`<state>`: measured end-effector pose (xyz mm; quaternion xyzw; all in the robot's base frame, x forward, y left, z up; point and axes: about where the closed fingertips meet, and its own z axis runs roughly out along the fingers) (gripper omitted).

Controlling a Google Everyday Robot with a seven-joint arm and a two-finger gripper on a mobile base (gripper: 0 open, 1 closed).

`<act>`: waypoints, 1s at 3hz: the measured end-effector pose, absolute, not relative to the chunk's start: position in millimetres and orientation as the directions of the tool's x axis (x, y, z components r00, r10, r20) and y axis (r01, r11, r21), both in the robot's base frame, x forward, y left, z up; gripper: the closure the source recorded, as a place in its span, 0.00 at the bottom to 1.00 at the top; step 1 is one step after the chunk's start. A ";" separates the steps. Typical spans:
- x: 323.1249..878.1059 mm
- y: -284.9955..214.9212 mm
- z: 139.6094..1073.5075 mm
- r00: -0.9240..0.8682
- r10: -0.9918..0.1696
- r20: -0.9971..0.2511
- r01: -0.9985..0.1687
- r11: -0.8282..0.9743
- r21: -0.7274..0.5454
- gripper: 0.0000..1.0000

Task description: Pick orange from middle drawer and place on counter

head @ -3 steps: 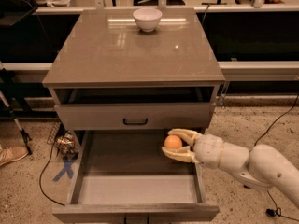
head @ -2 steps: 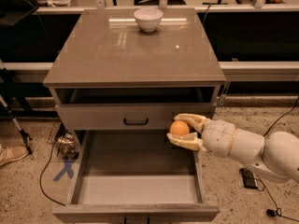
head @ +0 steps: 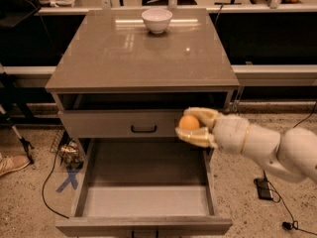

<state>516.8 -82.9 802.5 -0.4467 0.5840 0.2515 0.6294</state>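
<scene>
The orange (head: 188, 122) is a small round fruit held between my gripper's (head: 192, 125) two cream fingers. My gripper is shut on it, in front of the right end of the shallow drawer front with the black handle (head: 143, 129), above the right wall of the open middle drawer (head: 143, 202). That drawer is pulled out and its grey floor is bare. The counter (head: 133, 53) is the glossy grey-brown top above, higher than the gripper. My white arm (head: 267, 145) comes in from the right.
A white bowl (head: 156, 20) stands at the back middle of the counter. A long pale shelf (head: 208, 4) with clutter runs behind. Cables and a blue cross mark (head: 67, 180) lie on the floor to the left; a black box (head: 263, 188) lies to the right.
My gripper has lifted the orange up out of the middle drawer, from just above the drawer's right side to the height of the upper drawer front. The drawer has stayed open.
</scene>
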 end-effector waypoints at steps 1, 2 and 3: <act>541.6 -83.9 849.6 0.229 -0.179 -0.957 -0.826 0.484 -0.288 1.00; 576.0 -82.4 888.8 0.234 -0.185 -0.954 -0.807 0.510 -0.297 1.00; 623.1 -61.5 914.7 0.225 -0.212 -0.951 -0.795 0.524 -0.305 1.00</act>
